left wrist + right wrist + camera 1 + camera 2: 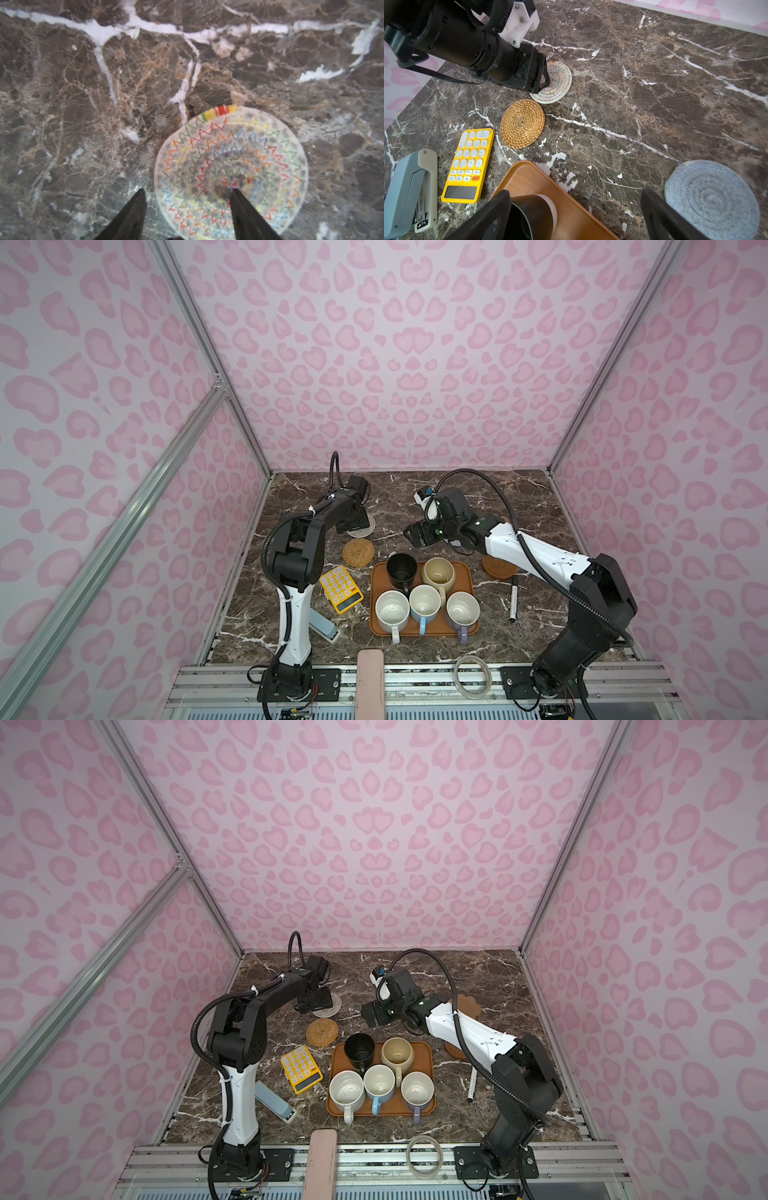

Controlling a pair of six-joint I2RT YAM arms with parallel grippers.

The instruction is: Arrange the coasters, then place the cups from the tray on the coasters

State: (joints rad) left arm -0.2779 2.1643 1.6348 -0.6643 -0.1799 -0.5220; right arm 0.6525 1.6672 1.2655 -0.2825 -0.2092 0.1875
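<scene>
- Five cups (424, 602) parked on the tray (464, 576); coasters (358, 551) go first.
- Left gripper (188, 192): jaws apart astride the whitish coaster (230, 166) rim, probably for a pinch.
- Right gripper (576, 194): jaws apart, empty.

Pink heart-spot patterned walls (415, 344), silver aluminium frame struts (201, 335), dark brown white-veined marble tabletop (390, 497), even light

Rainbow zigzag rings stitched over the whitish woven coaster (228, 158); tan rattan coaster (522, 123) in a spiral weave; light-blue coaster (711, 199) in concentric cord. Orange-brown tray (533, 176), yellow calculator (468, 165) with pale keys, glossy black cup (401, 568). Dark-brown marble table (654, 93) veined white; walls (395, 344) spotted pink on paler pink.
</scene>
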